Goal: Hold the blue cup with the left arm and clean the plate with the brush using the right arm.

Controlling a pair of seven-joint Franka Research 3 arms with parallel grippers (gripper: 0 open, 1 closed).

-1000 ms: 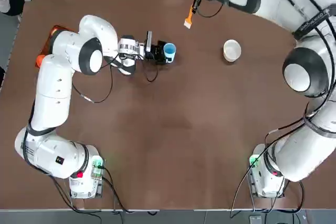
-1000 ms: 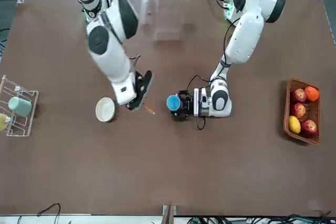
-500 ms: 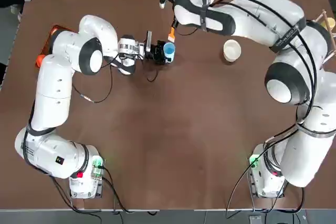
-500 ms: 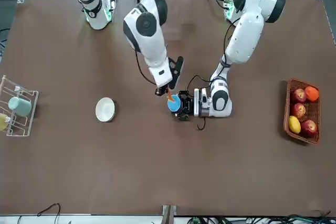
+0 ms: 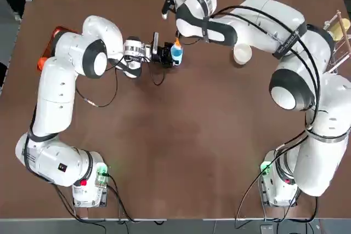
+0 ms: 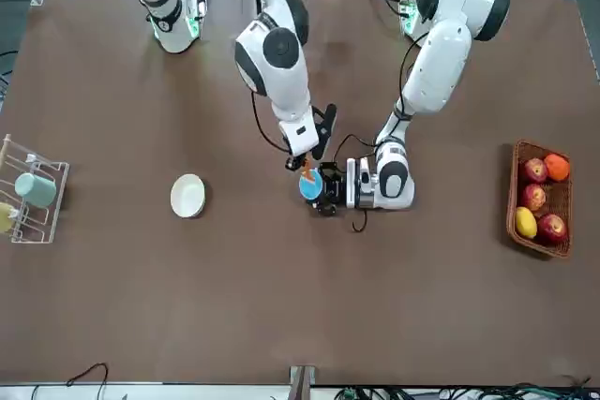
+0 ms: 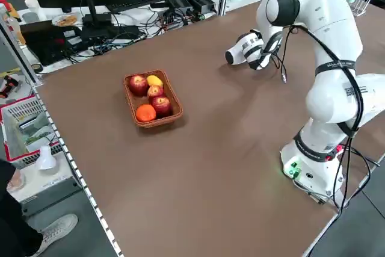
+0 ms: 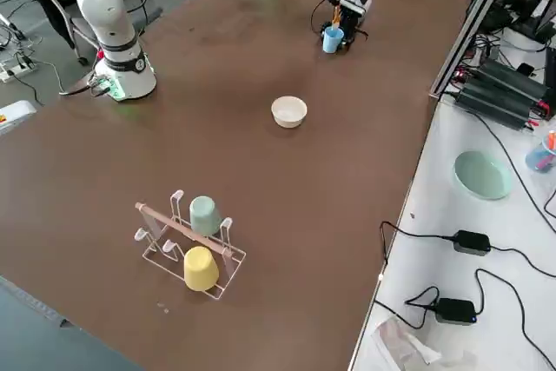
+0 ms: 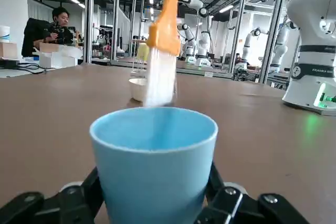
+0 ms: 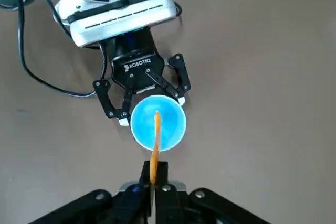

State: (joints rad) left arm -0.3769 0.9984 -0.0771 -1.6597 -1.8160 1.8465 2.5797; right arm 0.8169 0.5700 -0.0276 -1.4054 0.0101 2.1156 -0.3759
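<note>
Left gripper (image 10: pixel 152 109) clamping blue cup (image 5: pixel 176 53), cup standing upright on table (image 5: pixel 181 152). Right gripper (image 10: pixel 154 184) pinching brush (image 10: pixel 155 145), bristles hanging directly above cup mouth. Plate (image 5: pixel 242 53) sitting well apart from cup, beyond right arm, untouched. Step: dipping brush, by look of it. Next: lowering bristles straight into cup, then carrying brush to plate.

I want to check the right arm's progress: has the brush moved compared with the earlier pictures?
Yes. In the top view the brush has gone left, away from the plate, which stayed put, and now hangs bristles-down over the blue cup, held by the right gripper.
</note>
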